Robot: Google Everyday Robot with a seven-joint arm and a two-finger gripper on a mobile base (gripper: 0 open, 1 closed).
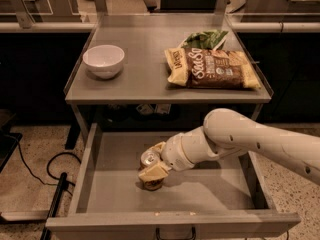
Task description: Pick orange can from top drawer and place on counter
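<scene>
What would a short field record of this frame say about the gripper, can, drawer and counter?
top drawer: pulled open
orange can: inside the top drawer, tilted, silver top showing
gripper: down in the top drawer, closed around the orange can
counter: holds a white bowl and a chip bag
progress: orange can not yet on counter

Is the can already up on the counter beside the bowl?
No, the can is down in the open drawer, gripped by the end effector, while the bowl and snack bags sit on the counter.
</scene>
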